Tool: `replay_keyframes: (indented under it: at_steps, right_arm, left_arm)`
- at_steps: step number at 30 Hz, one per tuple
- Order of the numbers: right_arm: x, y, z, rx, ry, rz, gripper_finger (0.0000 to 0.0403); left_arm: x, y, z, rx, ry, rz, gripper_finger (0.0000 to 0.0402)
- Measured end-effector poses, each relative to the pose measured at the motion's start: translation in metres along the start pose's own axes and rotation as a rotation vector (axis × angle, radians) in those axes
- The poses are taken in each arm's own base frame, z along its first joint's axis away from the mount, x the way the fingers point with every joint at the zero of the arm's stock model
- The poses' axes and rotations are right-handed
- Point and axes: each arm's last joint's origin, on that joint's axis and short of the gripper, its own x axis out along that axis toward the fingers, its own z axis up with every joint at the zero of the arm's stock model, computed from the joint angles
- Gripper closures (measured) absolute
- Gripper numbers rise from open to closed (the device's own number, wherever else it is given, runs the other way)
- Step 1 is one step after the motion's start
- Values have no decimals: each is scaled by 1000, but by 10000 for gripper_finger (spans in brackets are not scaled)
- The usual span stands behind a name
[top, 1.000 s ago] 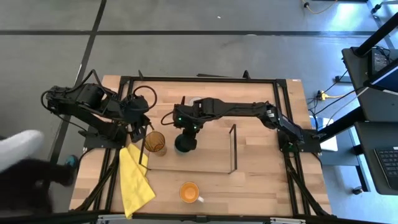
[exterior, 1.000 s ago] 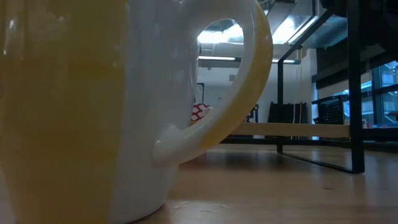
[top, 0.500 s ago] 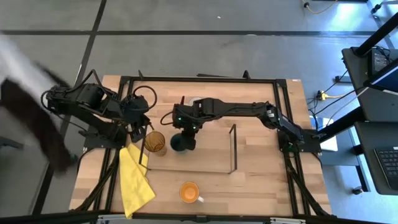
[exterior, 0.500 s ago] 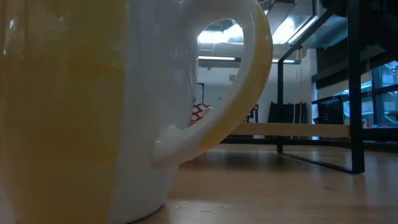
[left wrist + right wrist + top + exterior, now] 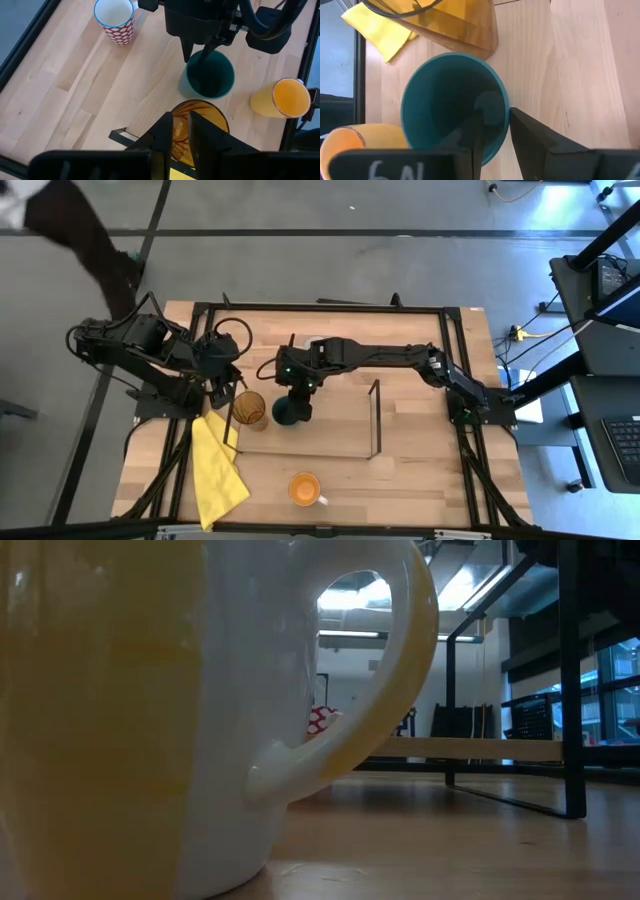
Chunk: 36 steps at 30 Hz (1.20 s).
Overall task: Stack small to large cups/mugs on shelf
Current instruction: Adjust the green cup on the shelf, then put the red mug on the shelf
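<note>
Right gripper [image 5: 492,131]: fingers [image 5: 532,132] parted astride the rim of the dark green cup [image 5: 291,412], one inside, one outside the wall. Cup upright, mouth up, on the shelf [image 5: 320,442] near its left wire frame, just beside the amber tumbler [image 5: 250,410]. Seen from the left wrist, the same dark gripper reaching down into the green cup [image 5: 210,75] from above.

Left gripper [image 5: 181,131]: fingers [image 5: 200,135] close together in the air above the amber tumbler [image 5: 197,122]. Tumbler upright at the shelf's left end, against the wire frame.

Orange handled mug [image 5: 304,489] alone on the table [image 5: 420,470], toward the front edge, well apart from the shelf; in the low view filling most of the frame, handle [image 5: 385,690] toward the right. Mug with a red-and-white pattern [image 5: 115,20] upright on the table behind the shelf, mostly hidden under the right arm from above. Yellow cloth [image 5: 215,470] lying on the table just left of the shelf.
</note>
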Motion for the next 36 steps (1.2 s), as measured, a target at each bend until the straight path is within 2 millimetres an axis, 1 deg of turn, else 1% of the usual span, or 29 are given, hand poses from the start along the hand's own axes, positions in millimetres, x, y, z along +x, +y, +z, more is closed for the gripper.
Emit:
replay_keyframes:
  at_steps: [12,17,21,25,33,36]
  right_arm:
    - [0,0,0,-1,2,15,309]
    - [3,0,-2,3,24,43,309]
    - [9,-1,-3,5,38,44,309]
    - [8,-1,-1,-13,5,19,309]
    - [-2,-1,4,-51,-37,-25,308]
    - [-9,-2,4,-86,-45,-109,308]
  left_arm:
    - [0,0,0,-2,0,0,350]
    - [0,0,0,-1,0,1,350]
    - [0,0,0,-1,0,1,350]
    - [0,0,0,-1,0,1,350]
    - [0,0,0,-1,1,2,350]
    - [0,0,0,0,1,2,350]
